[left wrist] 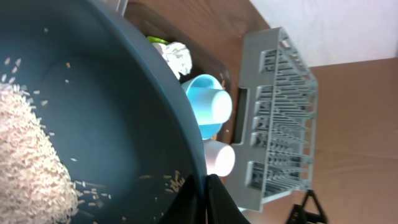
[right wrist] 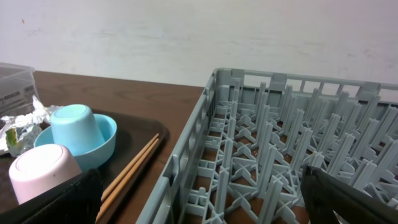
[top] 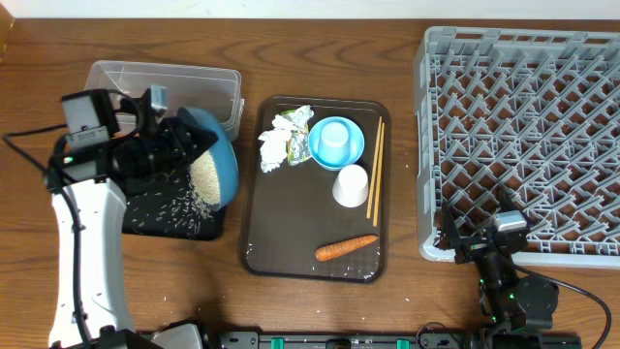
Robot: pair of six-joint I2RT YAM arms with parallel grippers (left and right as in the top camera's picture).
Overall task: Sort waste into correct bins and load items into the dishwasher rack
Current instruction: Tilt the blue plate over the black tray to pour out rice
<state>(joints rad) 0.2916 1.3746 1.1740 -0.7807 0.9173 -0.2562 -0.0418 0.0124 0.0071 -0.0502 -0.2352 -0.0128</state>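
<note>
My left gripper is shut on the rim of the dark-blue bowl, which is tipped on edge over the black tray. Rice lies against the bowl's lower wall, and grains are scattered on the tray. In the left wrist view the left gripper pinches the bowl beside the rice. My right gripper hangs open at the dishwasher rack's near edge, and in its wrist view the right gripper holds nothing.
The clear tub stands behind the black tray. A brown serving tray holds wrappers, a pale-blue bowl with an upturned cup in it, a whitish cup, chopsticks and a carrot.
</note>
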